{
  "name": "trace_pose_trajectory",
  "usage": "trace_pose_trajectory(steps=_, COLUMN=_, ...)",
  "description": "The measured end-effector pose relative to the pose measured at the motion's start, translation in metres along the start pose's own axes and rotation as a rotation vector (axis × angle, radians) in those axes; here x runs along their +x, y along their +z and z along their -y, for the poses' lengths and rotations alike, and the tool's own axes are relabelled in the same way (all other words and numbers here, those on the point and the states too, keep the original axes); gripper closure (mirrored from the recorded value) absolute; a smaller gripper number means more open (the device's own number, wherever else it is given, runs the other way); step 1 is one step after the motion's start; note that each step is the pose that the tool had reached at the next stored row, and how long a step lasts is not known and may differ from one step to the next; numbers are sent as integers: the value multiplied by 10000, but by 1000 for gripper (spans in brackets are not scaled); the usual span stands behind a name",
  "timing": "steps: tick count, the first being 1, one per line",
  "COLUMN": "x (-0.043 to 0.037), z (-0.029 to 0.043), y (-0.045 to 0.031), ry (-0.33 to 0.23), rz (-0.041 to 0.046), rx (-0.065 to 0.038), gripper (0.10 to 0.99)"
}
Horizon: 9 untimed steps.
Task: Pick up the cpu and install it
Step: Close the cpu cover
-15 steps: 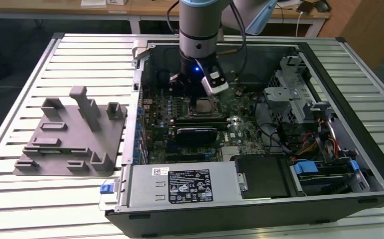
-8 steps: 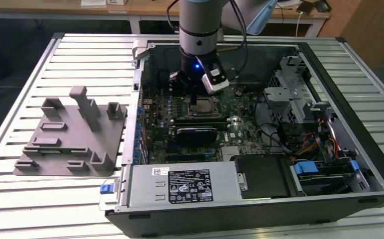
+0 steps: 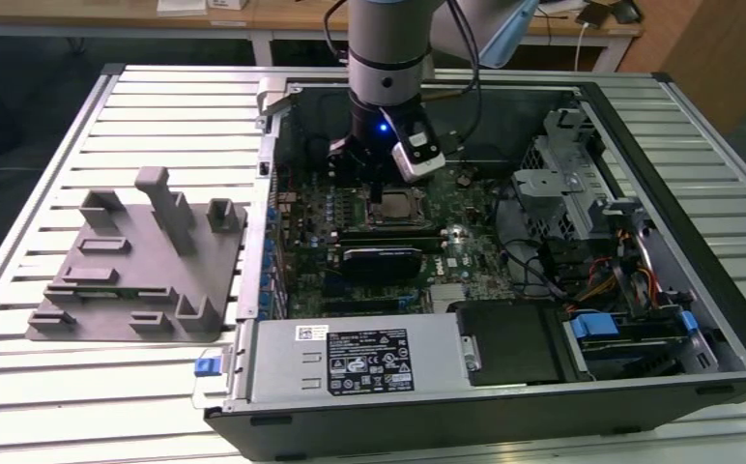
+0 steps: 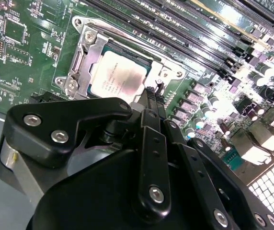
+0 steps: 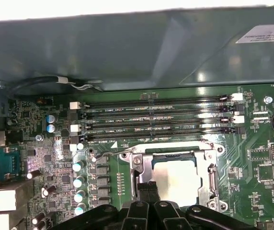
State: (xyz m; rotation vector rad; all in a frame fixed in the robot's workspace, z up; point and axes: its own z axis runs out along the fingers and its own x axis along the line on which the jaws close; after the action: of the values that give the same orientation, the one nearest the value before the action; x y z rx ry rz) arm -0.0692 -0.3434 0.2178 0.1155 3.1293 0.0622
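Note:
The cpu (image 4: 118,79) is a silver-grey square lying flat inside the metal-framed socket (image 4: 86,48) on the green motherboard. It is also seen in the first wrist view as the cpu (image 5: 180,179) within the socket frame (image 5: 175,155), and in the exterior view as the cpu (image 3: 406,203) in the open computer case. My gripper (image 4: 151,93) hangs just above the socket's edge, beside the chip. Its black fingertips (image 5: 146,189) are pressed together with nothing between them. In the exterior view, the gripper (image 3: 376,188) points down into the case at the exterior view's left of the chip.
A grey fixture block (image 3: 141,261) stands on the slatted table at the exterior view's left of the case. Inside the case are a power supply (image 3: 347,358), a drive cage (image 3: 566,184) with cables, and a black heatsink (image 3: 380,256). Memory slots (image 5: 156,120) run beside the socket.

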Motion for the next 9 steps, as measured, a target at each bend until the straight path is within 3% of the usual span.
trace_pose_trajectory(steps=9, x=-80, z=-6, y=1, ry=1, rz=0, rx=1, gripper=980)
